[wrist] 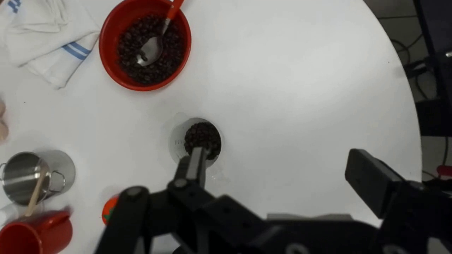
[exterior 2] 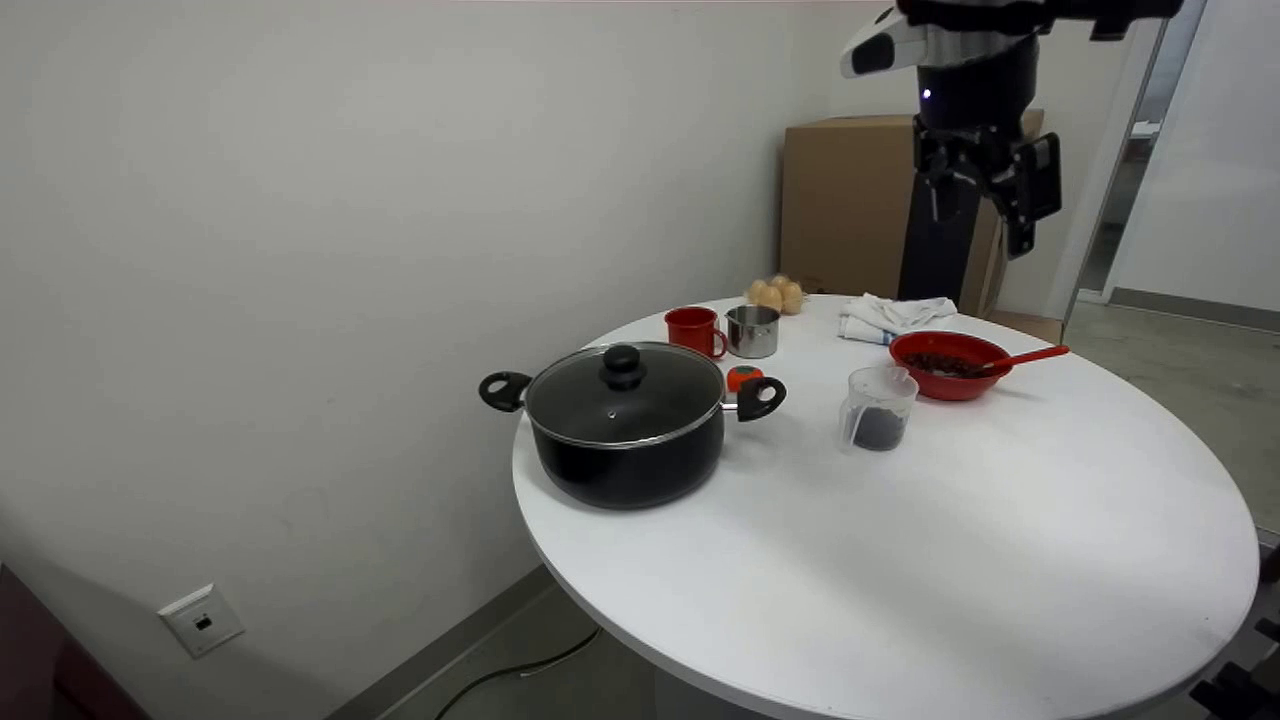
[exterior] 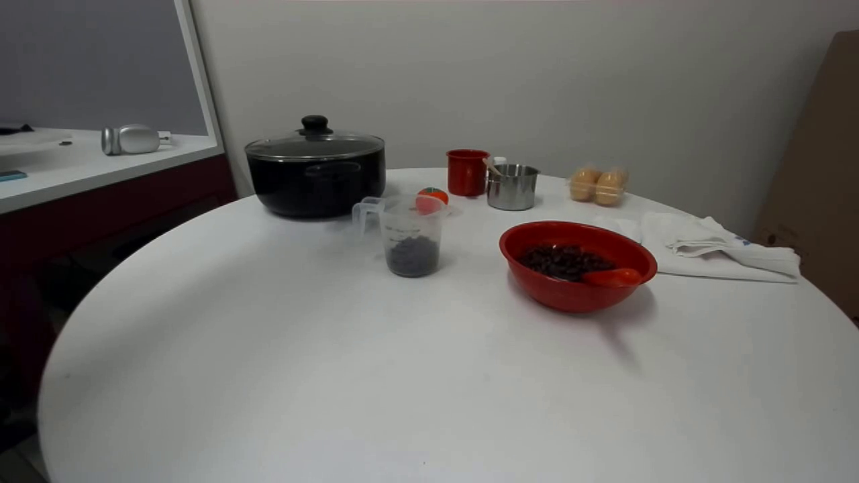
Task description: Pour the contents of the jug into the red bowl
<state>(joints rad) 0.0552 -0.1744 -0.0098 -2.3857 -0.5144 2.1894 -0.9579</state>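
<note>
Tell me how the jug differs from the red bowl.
The jug is clear; the red bowl is opaque. The jug is narrower, the red bowl wide and shallow. A spoon rests in the red bowl, but none shows in the jug. Both stand upright on the table and hold dark bits.

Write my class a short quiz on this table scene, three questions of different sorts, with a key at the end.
1. True or false: dark bits lie in both the jug and the red bowl.
2. The gripper is: A, shut on the spoon; B, shut on the jug; C, open.
3. Put in order, left to right, as in both exterior views: red bowl, pot, jug.

Key:
1. True.
2. C.
3. pot, jug, red bowl.
</note>
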